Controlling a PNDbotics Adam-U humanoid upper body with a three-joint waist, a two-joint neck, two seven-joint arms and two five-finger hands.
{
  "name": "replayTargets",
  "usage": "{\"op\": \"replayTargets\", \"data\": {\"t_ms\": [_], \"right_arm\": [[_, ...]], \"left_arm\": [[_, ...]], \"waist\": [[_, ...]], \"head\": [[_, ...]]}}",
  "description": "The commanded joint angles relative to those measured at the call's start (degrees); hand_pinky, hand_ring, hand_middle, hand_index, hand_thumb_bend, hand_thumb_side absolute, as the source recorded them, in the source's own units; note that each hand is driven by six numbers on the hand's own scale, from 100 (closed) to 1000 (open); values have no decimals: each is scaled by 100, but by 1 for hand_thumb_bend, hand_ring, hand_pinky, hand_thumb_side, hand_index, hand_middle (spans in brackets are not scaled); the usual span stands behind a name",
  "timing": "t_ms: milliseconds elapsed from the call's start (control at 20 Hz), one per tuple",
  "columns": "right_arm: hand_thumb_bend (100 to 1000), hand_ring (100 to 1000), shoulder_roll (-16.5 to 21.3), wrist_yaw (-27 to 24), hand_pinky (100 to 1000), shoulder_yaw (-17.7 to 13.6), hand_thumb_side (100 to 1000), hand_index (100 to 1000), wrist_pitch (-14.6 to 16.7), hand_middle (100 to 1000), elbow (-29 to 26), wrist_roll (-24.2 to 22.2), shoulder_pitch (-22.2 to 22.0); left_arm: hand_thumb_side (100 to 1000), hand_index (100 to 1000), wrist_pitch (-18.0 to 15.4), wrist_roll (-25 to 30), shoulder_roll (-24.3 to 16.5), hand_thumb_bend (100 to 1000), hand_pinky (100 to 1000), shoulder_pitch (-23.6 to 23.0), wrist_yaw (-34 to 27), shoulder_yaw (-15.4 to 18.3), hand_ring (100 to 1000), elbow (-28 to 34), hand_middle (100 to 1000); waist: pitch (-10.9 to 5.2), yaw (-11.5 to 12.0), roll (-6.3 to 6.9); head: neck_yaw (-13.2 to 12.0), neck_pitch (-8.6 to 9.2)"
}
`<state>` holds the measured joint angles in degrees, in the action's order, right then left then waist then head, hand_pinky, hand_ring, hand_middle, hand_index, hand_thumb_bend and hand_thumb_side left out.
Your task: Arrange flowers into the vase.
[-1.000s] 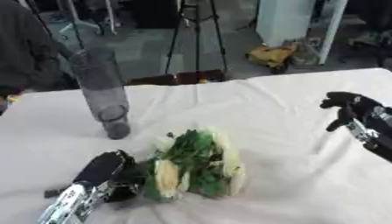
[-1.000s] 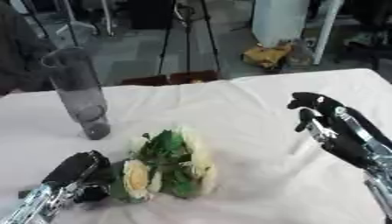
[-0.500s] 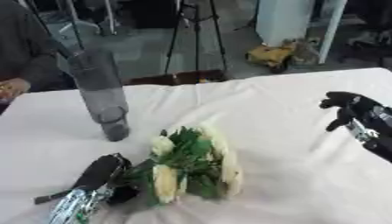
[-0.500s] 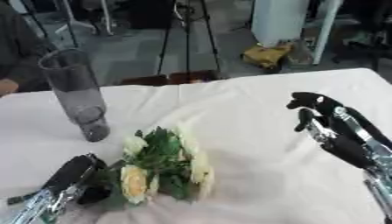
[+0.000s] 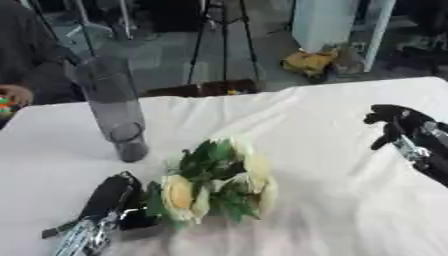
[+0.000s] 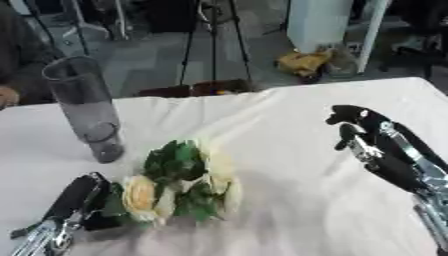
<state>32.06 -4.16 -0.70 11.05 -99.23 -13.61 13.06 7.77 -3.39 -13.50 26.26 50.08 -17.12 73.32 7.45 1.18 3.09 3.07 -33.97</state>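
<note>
A bunch of cream flowers with green leaves [image 5: 214, 182] lies low over the white cloth near the front middle. My left hand [image 5: 109, 202] is at its stem end, fingers curled round the stems, which are hidden. A tall, smoky-grey glass vase [image 5: 112, 107] stands upright at the back left, empty as far as I can see, well apart from the flowers. My right hand [image 6: 367, 135] hovers at the right, fingers open, holding nothing.
A white cloth [image 5: 306, 125] with folds covers the table. A person's hand [image 5: 13, 95] rests at the far left edge. A tripod [image 5: 223, 45] and a yellow object [image 5: 311, 62] stand on the floor beyond the table's back edge.
The flower bunch is still low over the cloth, in about the same place. My right hand has stayed in place.
</note>
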Motion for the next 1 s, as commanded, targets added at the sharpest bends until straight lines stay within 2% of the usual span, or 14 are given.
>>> {"op": "replayTargets", "data": {"t_ms": [50,350,400,700,1000], "right_arm": [[100,905,109,-63,572,-65,653,898,2,732,-41,-9,48],[100,905,111,-67,572,-67,653,898,4,732,-40,-7,48],[100,905,112,-67,573,-67,652,899,4,732,-38,-7,45],[104,905,134,-70,573,-73,651,899,7,732,-22,-6,3],[109,904,159,-73,574,-81,650,899,19,732,-7,4,-26]], "left_arm": [[758,100,-15,-54,-81,802,100,78,161,-11,100,166,100],[758,100,-49,70,-79,802,100,72,430,28,100,244,100],[723,100,-56,86,-95,766,100,86,445,33,100,264,100],[696,100,-63,539,-586,779,100,420,614,291,100,898,100],[673,100,204,1117,-1018,769,100,914,280,640,100,1545,100]], "waist": [[-51,10,39],[-55,16,38],[-61,20,39],[-131,46,59],[-192,47,57]], "head": [[2,-20],[6,-23],[9,-25],[65,-3],[121,72]]}}
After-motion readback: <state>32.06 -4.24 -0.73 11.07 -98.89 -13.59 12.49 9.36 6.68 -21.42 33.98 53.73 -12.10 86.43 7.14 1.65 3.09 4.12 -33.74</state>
